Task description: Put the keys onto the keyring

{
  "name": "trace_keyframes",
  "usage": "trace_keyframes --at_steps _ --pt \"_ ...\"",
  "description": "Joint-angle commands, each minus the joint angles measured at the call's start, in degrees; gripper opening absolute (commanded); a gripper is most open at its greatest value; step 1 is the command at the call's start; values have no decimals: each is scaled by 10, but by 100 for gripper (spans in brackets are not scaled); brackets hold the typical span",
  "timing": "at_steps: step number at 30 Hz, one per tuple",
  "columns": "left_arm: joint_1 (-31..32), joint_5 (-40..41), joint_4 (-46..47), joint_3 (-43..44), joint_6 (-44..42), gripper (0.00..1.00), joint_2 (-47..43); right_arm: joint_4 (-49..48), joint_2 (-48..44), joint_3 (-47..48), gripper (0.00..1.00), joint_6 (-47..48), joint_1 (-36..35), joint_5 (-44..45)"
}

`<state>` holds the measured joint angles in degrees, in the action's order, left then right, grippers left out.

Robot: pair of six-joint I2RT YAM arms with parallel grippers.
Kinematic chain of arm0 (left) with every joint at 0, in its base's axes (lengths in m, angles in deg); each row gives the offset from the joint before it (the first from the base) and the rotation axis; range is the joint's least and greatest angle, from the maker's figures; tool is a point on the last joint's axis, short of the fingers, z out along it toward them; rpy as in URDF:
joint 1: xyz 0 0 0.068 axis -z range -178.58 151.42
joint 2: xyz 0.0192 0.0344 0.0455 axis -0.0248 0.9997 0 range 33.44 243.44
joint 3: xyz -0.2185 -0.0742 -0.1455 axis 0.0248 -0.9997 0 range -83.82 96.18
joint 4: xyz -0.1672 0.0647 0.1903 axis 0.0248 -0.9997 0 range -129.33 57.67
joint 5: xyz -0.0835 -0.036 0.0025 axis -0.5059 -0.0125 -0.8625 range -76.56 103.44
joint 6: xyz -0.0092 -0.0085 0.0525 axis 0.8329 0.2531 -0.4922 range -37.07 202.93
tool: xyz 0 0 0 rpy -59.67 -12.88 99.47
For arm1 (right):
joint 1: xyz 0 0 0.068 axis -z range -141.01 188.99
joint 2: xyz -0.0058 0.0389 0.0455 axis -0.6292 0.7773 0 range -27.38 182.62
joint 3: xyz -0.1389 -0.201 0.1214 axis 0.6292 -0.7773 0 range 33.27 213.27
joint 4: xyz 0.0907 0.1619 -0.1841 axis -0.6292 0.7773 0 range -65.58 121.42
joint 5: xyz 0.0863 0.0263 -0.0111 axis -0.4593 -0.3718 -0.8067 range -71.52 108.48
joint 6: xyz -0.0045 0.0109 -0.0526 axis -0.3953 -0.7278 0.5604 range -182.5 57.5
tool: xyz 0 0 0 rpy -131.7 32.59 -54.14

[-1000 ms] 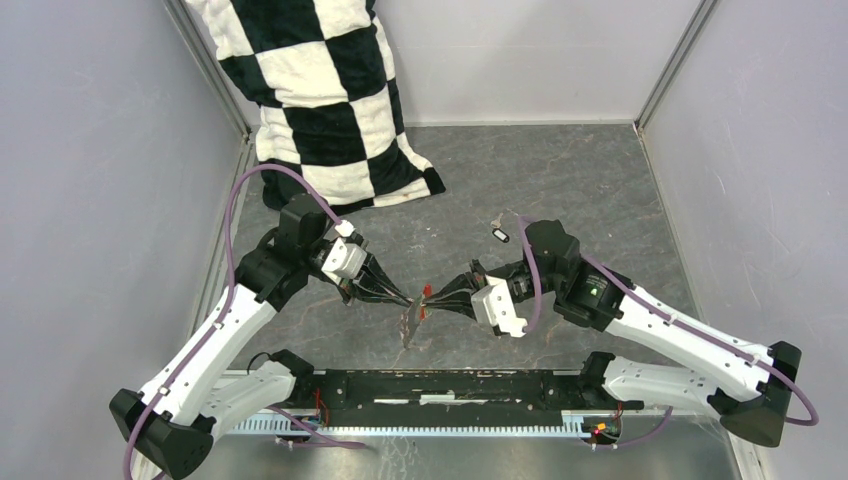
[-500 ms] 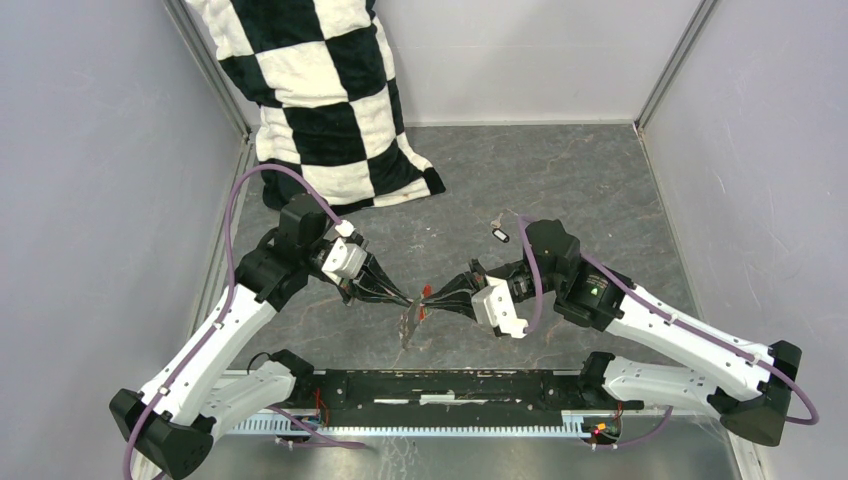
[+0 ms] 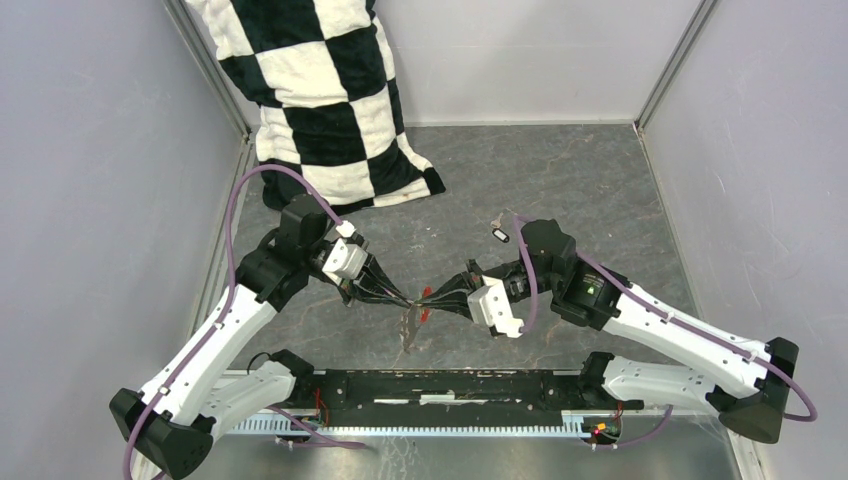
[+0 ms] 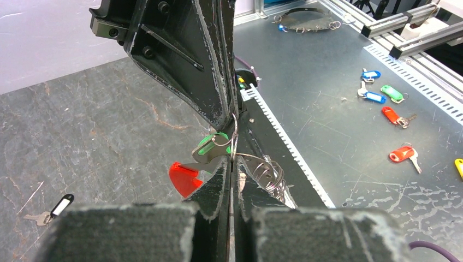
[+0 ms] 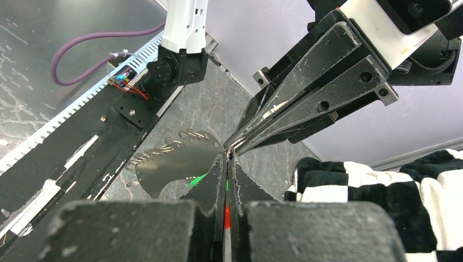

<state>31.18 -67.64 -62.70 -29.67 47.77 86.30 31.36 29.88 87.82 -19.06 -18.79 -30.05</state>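
The keyring hangs between both grippers above the floor: a red plastic piece (image 3: 426,296) and a grey-brown strip (image 3: 409,326) dangling below. My left gripper (image 3: 411,298) is shut on its thin ring (image 4: 233,143). My right gripper (image 3: 431,298) comes in tip to tip from the other side and is shut on the same ring. The green-tagged key (image 4: 210,145) hangs at the ring beside the red piece (image 4: 183,178). The strip with wire coils (image 5: 174,161) shows in the right wrist view. The black-tagged key (image 3: 500,235) lies on the floor behind the right arm.
A black-and-white checkered cushion (image 3: 320,100) leans in the back left corner. Grey walls close in the left, right and back sides. The black rail (image 3: 450,385) with the arm bases runs along the near edge. Several spare tagged keys (image 4: 390,112) lie on the metal bench beyond it.
My right gripper has edged slightly left toward the left gripper. The keyring still hangs between the two tips.
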Motion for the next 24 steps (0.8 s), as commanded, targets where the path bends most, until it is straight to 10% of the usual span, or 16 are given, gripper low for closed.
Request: trace_keyframes --at_steps 1,24 --pt "2 4 14 0 -16 2 -6 -27 3 23 1 4 -9 2" --pt "2 9 15 -5 -15 2 -5 -46 21 33 0 -25 -9 9"
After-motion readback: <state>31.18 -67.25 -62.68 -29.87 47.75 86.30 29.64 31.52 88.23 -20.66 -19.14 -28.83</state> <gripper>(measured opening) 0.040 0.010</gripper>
